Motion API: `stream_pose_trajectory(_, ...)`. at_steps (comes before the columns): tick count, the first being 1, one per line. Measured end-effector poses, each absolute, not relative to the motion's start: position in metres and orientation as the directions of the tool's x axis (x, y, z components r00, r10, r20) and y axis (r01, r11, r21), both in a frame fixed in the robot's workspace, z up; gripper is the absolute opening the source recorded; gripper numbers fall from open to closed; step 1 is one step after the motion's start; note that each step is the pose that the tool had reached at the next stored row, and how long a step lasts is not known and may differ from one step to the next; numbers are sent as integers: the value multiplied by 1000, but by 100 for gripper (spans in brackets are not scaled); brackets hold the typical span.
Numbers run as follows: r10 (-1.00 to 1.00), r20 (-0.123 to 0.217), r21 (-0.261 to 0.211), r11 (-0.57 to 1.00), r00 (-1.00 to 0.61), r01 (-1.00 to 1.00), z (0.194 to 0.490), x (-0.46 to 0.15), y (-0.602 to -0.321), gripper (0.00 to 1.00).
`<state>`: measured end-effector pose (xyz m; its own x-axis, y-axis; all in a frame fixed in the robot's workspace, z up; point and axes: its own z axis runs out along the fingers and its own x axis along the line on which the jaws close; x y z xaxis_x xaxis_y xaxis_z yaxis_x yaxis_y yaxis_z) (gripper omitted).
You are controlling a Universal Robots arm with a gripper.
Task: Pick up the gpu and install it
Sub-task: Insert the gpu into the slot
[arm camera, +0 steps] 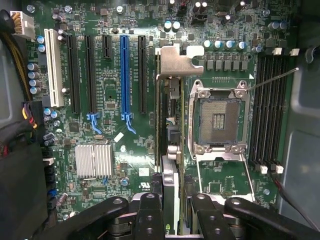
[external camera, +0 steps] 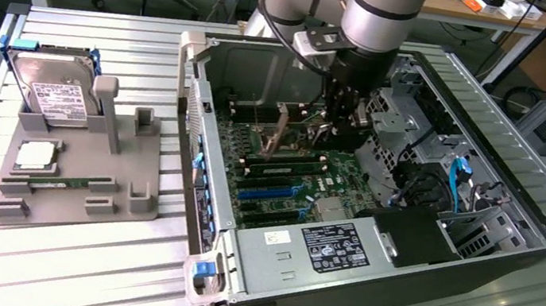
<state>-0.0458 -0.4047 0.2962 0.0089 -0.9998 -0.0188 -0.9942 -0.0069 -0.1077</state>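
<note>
a: what's the gripper (arm camera: 172, 210) doing?

b: its black fingers (arm camera: 150, 212) are partly closed on the gpu (arm camera: 167, 125), pinching the thin card edge-on from both faces. in the wrist view the card reaches up the picture from the jaws, with its folded metal bracket (arm camera: 175, 57) at the far end.

a: and where is that over the board?

b: above the green motherboard (arm camera: 110, 100), between the row of long expansion slots and the open cpu socket (arm camera: 220, 120). the card runs parallel to the slots and looks closest to the black slot (arm camera: 142, 75) beside the blue one (arm camera: 124, 75). whether its edge has touched a slot yet, i can't tell.

a: so which step?

b: i'd say the pick is done and the install is in hand. in the exterior view the gripper (external camera: 340, 122) is already inside the open computer case (external camera: 515, 259).

a: what does seating call for?

b: my guess: the card edge square over one slot, the bracket lined up at the case's rear wall, then a straight push. a tilt could jam it.

a: materials?

b: the card is rigid and slim with dark faces; the bracket is bright bent sheet metal; the slots are hard plastic. a finned silver heatsink (arm camera: 93, 160) sits nearby. outside the case, a grey tray (external camera: 77, 174) holds a silver hard drive (external camera: 58, 100).
</note>
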Motion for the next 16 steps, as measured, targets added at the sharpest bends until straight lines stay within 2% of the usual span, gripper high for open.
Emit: stream_pose_trajectory(16, -1000, -16, -108, -7, 9, -994, 292, -52, -406, 27)
